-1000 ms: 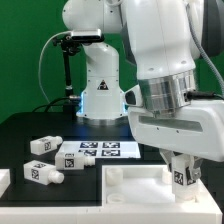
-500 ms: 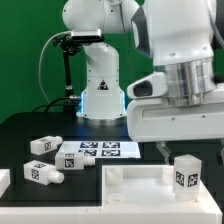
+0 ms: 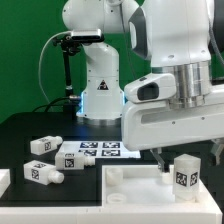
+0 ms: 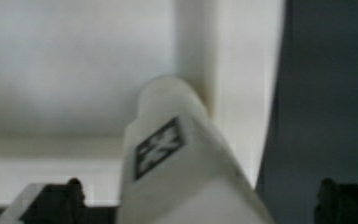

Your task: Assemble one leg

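Note:
One leg, a chunky white post with a black-and-white tag, stands upright on the right part of the large white panel. My gripper hangs just above it, open, with one dark finger on each side and clear of it. In the wrist view the leg rises between the two dark fingertips, with gaps on both sides; my gripper holds nothing.
Three more tagged legs lie on the black table at the exterior view's left: one, one and one by the marker board. The robot base stands behind. A white part shows at the left edge.
The gripper was shut on the leg low on the panel; it has let go and risen. The leg now stands free and the hand has drifted slightly.

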`<state>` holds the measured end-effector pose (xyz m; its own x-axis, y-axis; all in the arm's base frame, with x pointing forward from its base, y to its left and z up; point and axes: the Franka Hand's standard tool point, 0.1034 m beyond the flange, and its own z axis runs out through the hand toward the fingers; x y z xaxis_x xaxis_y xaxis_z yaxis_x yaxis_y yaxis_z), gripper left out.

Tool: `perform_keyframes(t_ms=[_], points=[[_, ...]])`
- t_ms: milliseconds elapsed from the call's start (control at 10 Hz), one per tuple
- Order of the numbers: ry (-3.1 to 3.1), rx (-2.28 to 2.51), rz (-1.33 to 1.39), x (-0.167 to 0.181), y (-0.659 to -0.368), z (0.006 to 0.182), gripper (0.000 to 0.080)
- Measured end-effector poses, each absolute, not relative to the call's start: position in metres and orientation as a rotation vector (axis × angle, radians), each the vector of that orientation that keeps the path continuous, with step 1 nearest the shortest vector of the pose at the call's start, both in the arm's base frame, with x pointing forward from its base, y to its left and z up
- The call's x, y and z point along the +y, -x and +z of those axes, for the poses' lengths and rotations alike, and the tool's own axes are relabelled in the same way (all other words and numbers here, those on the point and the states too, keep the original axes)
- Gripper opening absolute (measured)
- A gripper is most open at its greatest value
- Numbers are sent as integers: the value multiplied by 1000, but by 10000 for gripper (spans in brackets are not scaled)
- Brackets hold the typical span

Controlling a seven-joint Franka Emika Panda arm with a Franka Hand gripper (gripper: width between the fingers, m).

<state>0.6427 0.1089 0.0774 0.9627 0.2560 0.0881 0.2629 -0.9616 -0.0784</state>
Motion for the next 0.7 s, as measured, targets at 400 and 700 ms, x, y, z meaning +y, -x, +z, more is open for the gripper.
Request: perform_keyframes(t_ms=[400,700], points=[[2962,-749,-114,113,-638,70,626],[2979,-653,-107,113,-637,69,456]])
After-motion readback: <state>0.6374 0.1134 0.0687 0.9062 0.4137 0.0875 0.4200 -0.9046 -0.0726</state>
